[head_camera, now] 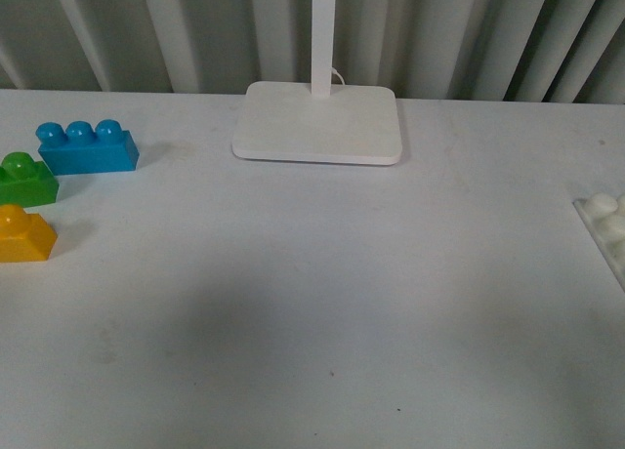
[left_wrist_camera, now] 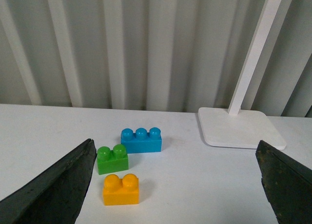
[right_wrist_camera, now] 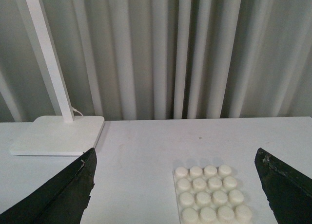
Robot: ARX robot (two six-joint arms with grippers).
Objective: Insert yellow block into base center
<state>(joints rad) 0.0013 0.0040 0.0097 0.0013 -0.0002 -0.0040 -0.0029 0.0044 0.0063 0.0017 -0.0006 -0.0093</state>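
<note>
The yellow block [head_camera: 23,234] sits on the white table at the far left of the front view, partly cut by the frame edge. In the left wrist view the yellow block [left_wrist_camera: 121,189] lies ahead of my open left gripper [left_wrist_camera: 175,204], between its wide-spread black fingers [left_wrist_camera: 58,190] and nearer the left one. The white studded base [head_camera: 607,226] shows only at the right edge of the front view. My right gripper [right_wrist_camera: 175,204] is open, and the base [right_wrist_camera: 210,194] lies on the table ahead of it, between its fingers [right_wrist_camera: 280,185]. Neither gripper holds anything.
A green two-stud brick [head_camera: 25,179] and a blue three-stud brick [head_camera: 87,147] stand just behind the yellow block. A smooth white lamp foot [head_camera: 317,123] with a pole stands at the table's back centre. Grey pleated curtain runs behind the table.
</note>
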